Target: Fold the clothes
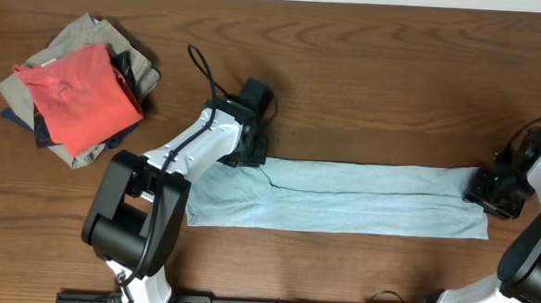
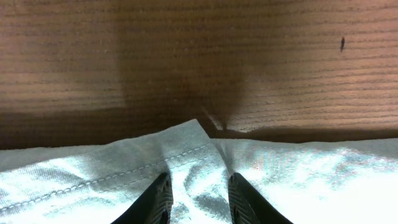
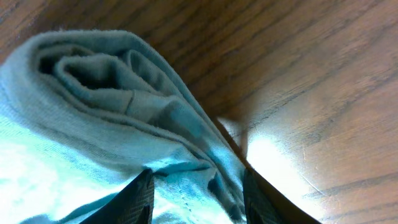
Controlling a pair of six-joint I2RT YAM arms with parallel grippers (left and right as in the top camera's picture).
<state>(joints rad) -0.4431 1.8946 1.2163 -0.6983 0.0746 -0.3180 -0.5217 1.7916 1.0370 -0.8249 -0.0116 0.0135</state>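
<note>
- The light-blue T-shirt (image 1: 342, 197) lies flat on the table (image 1: 367, 73) as one long narrow band. Its long axis runs side to side, parallel to the near edge where my arms are mounted.
- The band reaches from left of the table's middle almost to the right edge. A lengthwise fold line shows along its upper half.
- My left gripper (image 2: 198, 193) sits on the far left corner of the band, at the edge facing the table's far side. Its fingers stand apart, and the cloth between them lies flat, not bunched. The stitched hem (image 2: 93, 180) runs just in front of the tips, with bare wood beyond it.
- My right gripper (image 3: 196, 193) is at the opposite short end, near the right edge of the table. It is part open over a rolled-up bunch of the same cloth, which the wrist view shows gathered in thick folds between the fingers.
- So each arm has one end of the band, and the shirt stretches between my two hands rather than off to one side.
- As I judge it, the next fold goes along that long axis, one short end carried over toward the other. The right hand, already at the bunched cloth, is better placed to lead.
- The red-orange garment (image 1: 83, 95) and the khaki garment (image 1: 91, 31) sit stacked in the far left corner, well apart from the band.
</note>
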